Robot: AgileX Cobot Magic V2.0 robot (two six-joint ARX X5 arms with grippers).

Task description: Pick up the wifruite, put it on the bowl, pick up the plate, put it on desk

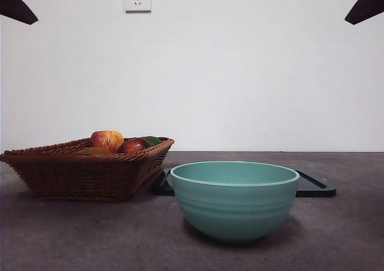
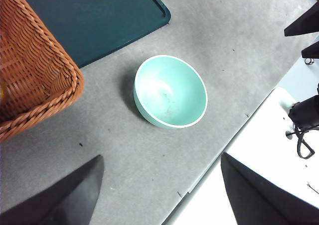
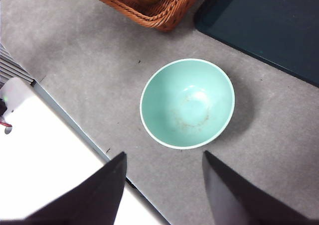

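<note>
— Has anything been done yet?

— Not that I can see. The bowl [image 1: 234, 199] sits empty at the lower middle of the front view, and both wrist views look straight down into it with nothing inside.

— And the wifruite?

— In the wicker basket [image 1: 84, 172], at the left of the front view. There's a dull tan shape [image 1: 93, 151] low among the fruit there, next to a red-and-yellow apple [image 1: 107, 140] and a dark red fruit [image 1: 133, 145]. The right wrist view shows a brownish fruit in the basket at the top edge of the frame, which I take for the same one.

— The arms?

— Both held high, only black tips in the top corners of the front view. The left gripper [image 2: 159, 195] has its jaws spread wide over the bare tabletop [image 2: 239, 56], holding nothing. The right gripper [image 3: 164, 190] is likewise spread and empty, with the bowl just beyond its tips.

— The plate?

— The only candidate is a flat dark green tray [image 1: 315, 187] lying behind the bowl, already on the tabletop, with the basket's corner seeming to overlap its edge.

— So everything is left?

— I'd say so: fetch the fruit, drop it in the bowl, then deal with the tray.
</note>
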